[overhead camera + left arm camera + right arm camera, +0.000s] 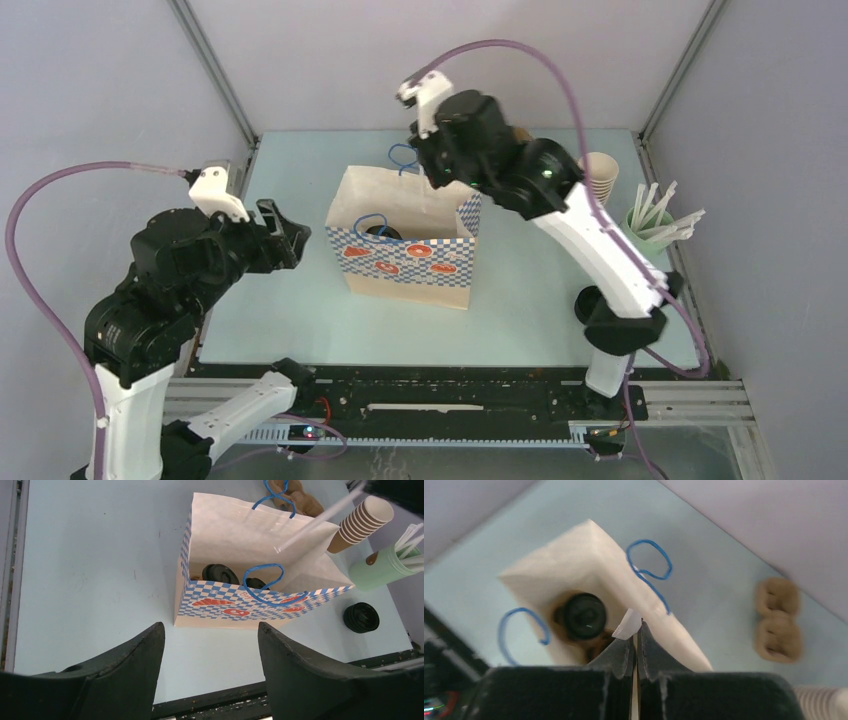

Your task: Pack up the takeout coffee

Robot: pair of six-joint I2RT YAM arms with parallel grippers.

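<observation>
The bag hides both coffee cups except their black tops. Above it, the right claw pinches a straw; the left claw is spread.

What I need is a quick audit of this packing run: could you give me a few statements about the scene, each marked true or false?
1. Two black-lidded cups sit inside the paper bag. True.
2. The left gripper grips a bag handle. False: it is open, holds nothing and is apart from the bag.
3. The right gripper is shut on a white straw above the bag. True.
4. The stack of loose black lids lies inside the bag. False: it sits on the table beside the bag.
</observation>
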